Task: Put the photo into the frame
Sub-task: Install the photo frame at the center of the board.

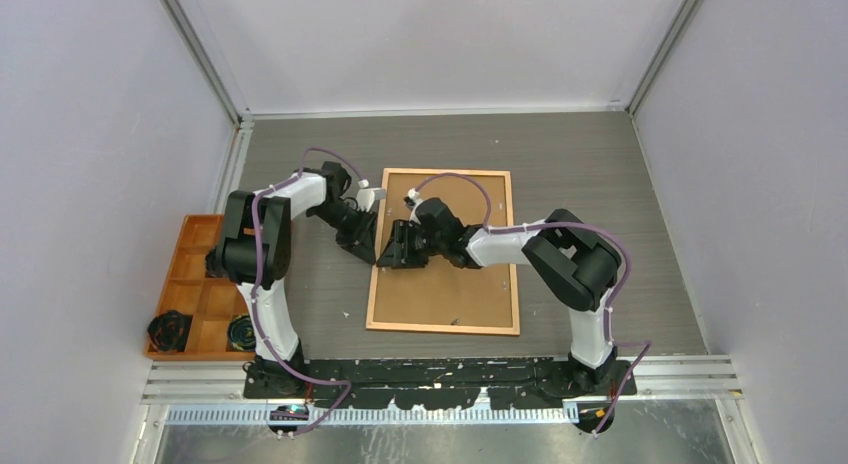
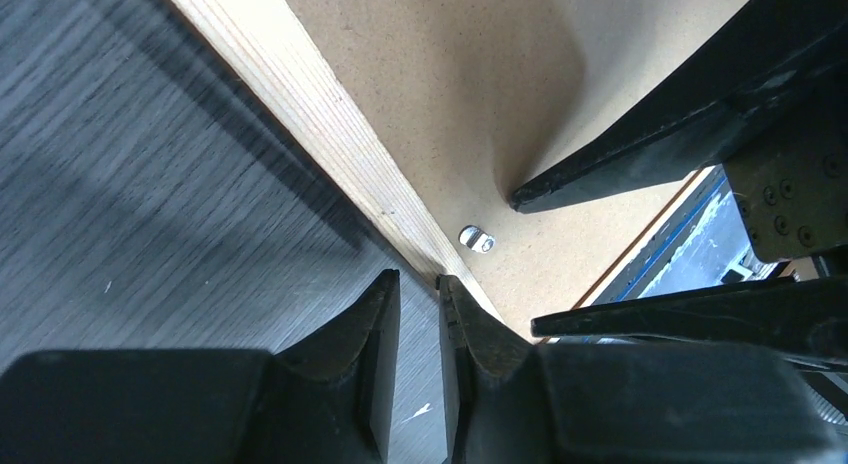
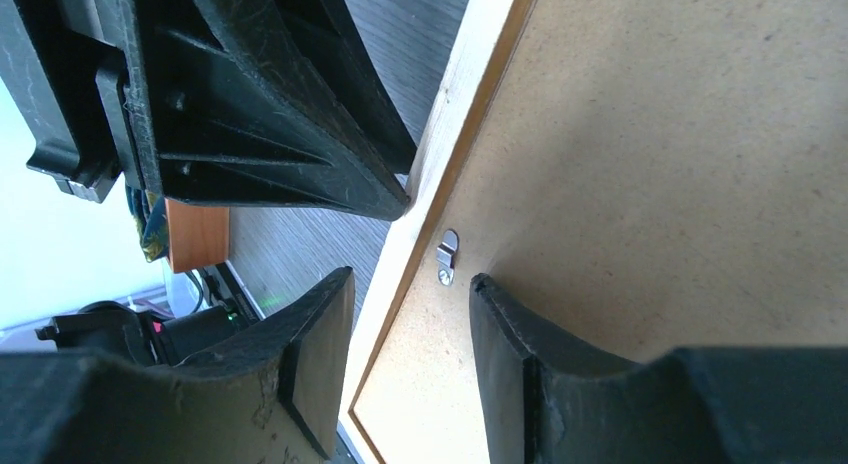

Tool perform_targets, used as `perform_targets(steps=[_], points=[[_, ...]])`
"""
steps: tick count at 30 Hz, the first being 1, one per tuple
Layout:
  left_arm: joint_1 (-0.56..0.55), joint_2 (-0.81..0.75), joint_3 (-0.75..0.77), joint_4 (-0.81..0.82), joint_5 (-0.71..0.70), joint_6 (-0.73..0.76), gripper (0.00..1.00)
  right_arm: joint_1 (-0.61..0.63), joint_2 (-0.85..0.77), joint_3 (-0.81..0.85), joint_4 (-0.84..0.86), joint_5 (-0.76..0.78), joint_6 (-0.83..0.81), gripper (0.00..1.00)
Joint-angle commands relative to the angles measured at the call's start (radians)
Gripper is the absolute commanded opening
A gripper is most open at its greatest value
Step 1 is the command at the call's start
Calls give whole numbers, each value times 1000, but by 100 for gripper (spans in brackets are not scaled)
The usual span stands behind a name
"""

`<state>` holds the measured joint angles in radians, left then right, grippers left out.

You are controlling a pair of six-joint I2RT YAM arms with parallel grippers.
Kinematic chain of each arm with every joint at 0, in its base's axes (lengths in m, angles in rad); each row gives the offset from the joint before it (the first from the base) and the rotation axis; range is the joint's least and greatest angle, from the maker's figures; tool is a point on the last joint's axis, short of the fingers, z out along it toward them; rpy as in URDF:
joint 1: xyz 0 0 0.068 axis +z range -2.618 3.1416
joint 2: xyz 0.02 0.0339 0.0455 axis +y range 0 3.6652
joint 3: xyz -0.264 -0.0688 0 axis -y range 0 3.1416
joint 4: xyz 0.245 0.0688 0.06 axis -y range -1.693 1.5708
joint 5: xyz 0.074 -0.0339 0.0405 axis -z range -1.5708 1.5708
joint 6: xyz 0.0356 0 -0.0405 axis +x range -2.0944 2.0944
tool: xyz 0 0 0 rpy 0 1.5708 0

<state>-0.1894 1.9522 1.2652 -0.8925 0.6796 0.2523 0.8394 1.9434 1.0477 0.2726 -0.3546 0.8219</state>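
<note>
One frame (image 1: 470, 294), flat and back-up at centre of the top view, fibreboard panel inside thin orange-brown rails. No photo in sight: under the panel or not, cannot tell. By the left rail, a metal clip (image 3: 446, 256), likely yet to turn. There too the left gripper (image 2: 418, 279), jaws a slit apart, empty; right gripper (image 3: 410, 279) agape astride the clip, empty.

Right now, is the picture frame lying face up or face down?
Face down: the frame shows its brown backing board up, with a small metal clip beside one rail.
</note>
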Motion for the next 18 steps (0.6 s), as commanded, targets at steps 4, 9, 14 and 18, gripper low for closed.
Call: perform_targets(steps=[4,9,14,18], points=[[-1,4,11,18,-6,-5,21,18,30,45,24,-20,-26,49],[-1,2,7,19,-8,-3,18,21,43,53,28,-26,-27,48],[-1,0,8,15,-8,-4,16,21,56,62,33,-30,-27,47],[-1,2,11,13,-8,-4,15,21,63,69,39,-40,-26,46]])
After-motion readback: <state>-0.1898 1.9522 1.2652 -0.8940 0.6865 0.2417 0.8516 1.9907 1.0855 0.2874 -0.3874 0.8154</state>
